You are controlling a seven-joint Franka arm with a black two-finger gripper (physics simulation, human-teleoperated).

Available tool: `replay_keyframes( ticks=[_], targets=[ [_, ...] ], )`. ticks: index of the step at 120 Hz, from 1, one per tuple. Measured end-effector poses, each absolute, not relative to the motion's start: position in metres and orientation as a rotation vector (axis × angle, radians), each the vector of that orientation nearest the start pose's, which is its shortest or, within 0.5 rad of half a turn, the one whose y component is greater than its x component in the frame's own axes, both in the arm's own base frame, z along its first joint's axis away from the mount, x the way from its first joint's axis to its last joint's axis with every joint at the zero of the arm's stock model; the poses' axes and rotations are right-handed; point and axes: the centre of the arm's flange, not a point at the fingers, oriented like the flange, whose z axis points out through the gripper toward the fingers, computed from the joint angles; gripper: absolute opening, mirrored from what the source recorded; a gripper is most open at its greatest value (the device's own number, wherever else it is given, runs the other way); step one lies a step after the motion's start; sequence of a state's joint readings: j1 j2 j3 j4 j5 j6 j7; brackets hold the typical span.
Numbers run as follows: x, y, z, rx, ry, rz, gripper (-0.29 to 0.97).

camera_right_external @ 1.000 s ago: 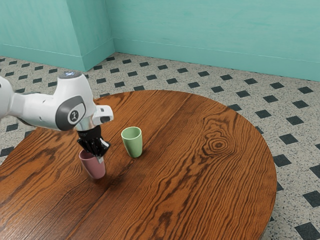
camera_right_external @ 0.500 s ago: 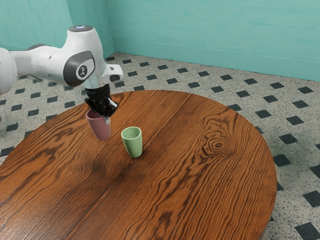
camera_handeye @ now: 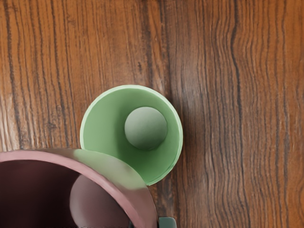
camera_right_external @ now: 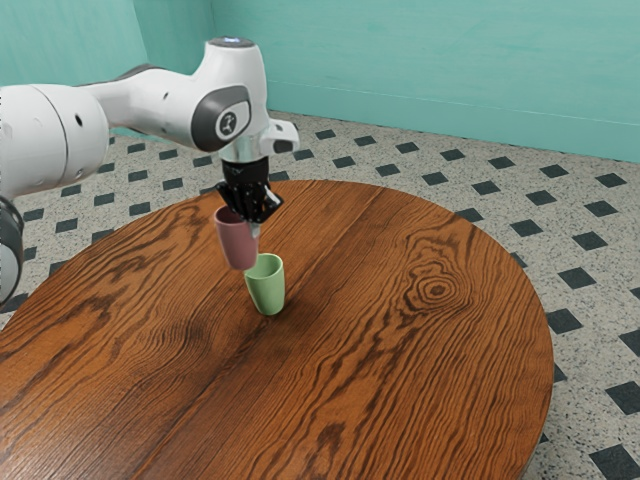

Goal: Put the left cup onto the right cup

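Transport step: gripper (camera_right_external: pixel 250 212) clamped on the raised pink cup (camera_right_external: pixel 238 243), offset from the green cup (camera_right_external: pixel 266 285); centring likely came next.

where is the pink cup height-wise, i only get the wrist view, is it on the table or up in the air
observer: In the air. The exterior view shows the pink cup hanging from the gripper, clear of the table.
operator: how is it gripped
observer: By its rim, with the gripper shut on the cup's wall and the cup roughly upright.
operator: high enough to go over the green one
observer: Hard to say. Its base looks about level with the rim of the green cup, just to the exterior view's left of it.
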State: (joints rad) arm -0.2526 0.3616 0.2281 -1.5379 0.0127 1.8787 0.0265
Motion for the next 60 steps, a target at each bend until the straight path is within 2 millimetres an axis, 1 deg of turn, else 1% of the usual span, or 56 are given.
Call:
replay_keyframes(
  ticks=[25, 60],
  targets=[
    [0.670, -0.037, 0.453, -3.039, 0.111, 0.012, -0.10],
    [0.685, -0.048, 0.434, -3.033, 0.130, 0.018, -0.10]
  ],
)
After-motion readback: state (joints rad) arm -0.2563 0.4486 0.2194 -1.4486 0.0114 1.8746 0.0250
